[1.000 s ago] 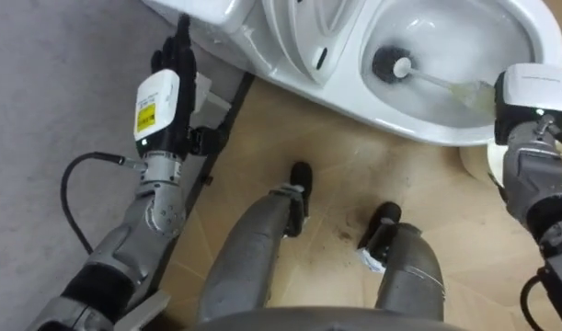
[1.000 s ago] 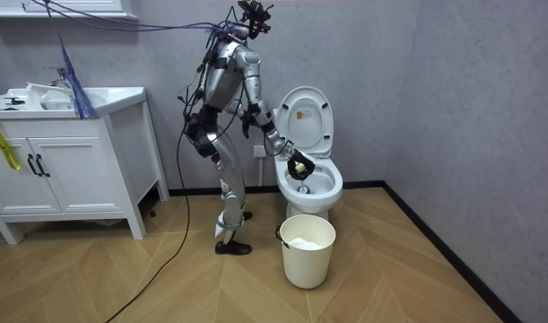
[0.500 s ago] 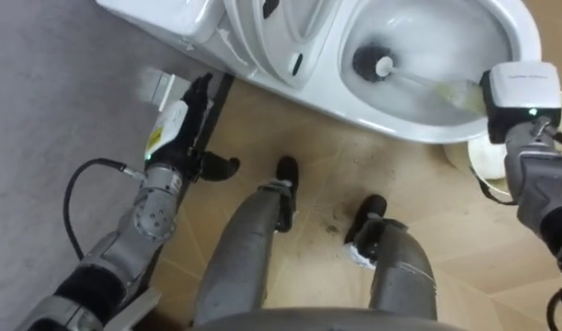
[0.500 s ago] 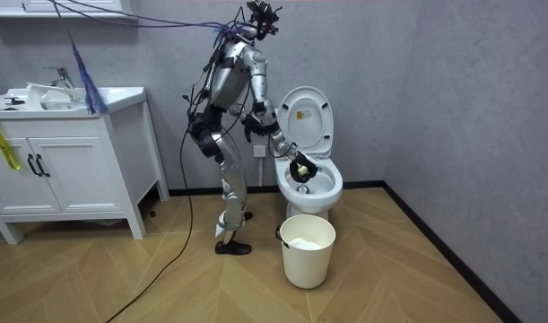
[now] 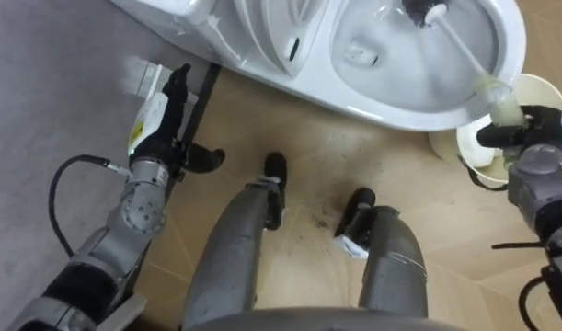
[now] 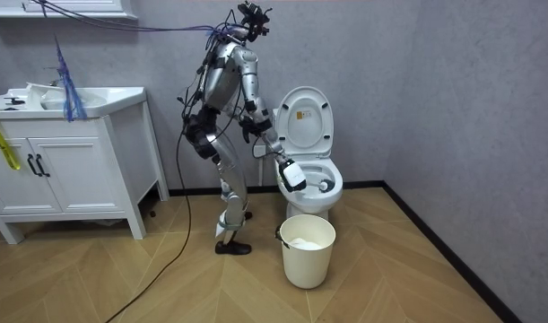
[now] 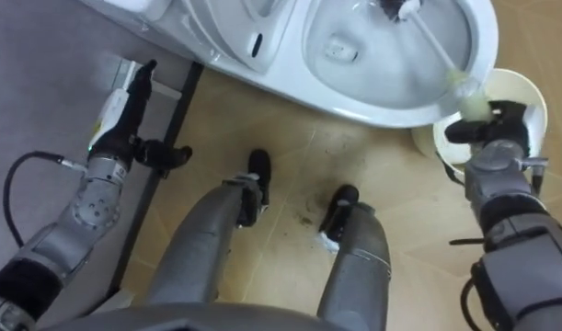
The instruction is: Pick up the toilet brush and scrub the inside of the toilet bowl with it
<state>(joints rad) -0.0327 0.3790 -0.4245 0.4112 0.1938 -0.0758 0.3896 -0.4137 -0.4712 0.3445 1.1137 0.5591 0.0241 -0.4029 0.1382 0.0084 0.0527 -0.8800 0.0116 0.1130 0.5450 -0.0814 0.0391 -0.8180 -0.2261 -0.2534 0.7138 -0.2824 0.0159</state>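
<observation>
The white toilet (image 5: 391, 97) lies across the top of the eye views, its lid (image 6: 308, 117) raised. A toilet brush (image 5: 455, 46) with a dark head and a pale stick reaches over the rim into the bowl, its head against the far wall of the bowl. My right hand (image 5: 529, 133) sits over the near right rim, fingers curled round the brush's grip. My left hand (image 5: 159, 124) hangs beside the grey wall left of the toilet, fingers straight, thumb out, holding nothing. In the room view I stand left of the toilet (image 6: 311, 179), leaning toward it.
A cream bucket (image 5: 471, 152) stands on the wooden floor just under my right hand, in front of the toilet (image 6: 307, 248). A white vanity cabinet (image 6: 67, 161) with a sink stands further off at the room view's left. A pipe and socket (image 5: 144, 75) sit on the wall near my left hand.
The brush head has swept from the near left of the bowl to its far side. My right hand has turned and drawn back toward the bucket. The view has shifted.
</observation>
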